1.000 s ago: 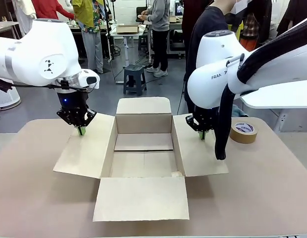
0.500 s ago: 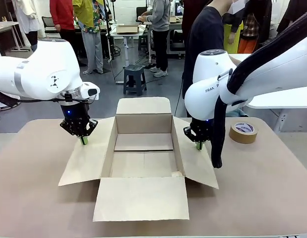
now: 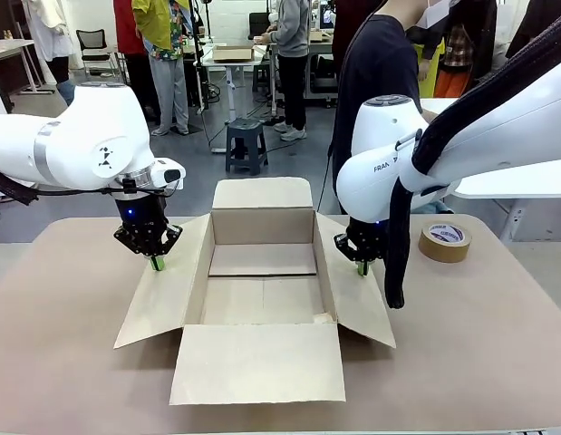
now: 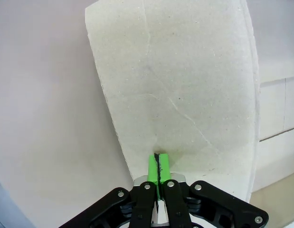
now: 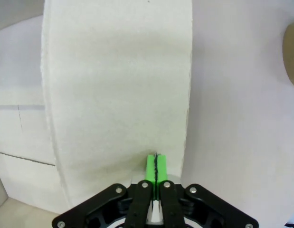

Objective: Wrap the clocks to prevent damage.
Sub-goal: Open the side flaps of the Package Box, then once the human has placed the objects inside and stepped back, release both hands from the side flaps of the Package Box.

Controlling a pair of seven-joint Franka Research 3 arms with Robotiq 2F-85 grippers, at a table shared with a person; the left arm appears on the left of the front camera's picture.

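No clocks are in view. An open, empty cardboard box (image 3: 262,272) sits mid-table with all its flaps spread out. My left gripper (image 3: 156,263) is shut, its green tips resting on the upper part of the left flap (image 3: 162,294). In the left wrist view the closed fingertips (image 4: 159,161) touch that flap (image 4: 184,85). My right gripper (image 3: 362,268) is also shut, tips on the right flap (image 3: 357,299). The right wrist view shows its closed fingertips (image 5: 156,164) against the pale flap (image 5: 118,95). Neither gripper holds anything.
A roll of brown tape (image 3: 445,241) lies on the table right of the box, also at the edge of the right wrist view (image 5: 291,54). A person in dark clothes (image 3: 380,72) stands behind the far edge. The front flap (image 3: 257,362) lies flat towards me.
Both grippers have moved down, staying shut. The left and right flaps have tilted down from nearly flat to a steeper slant.
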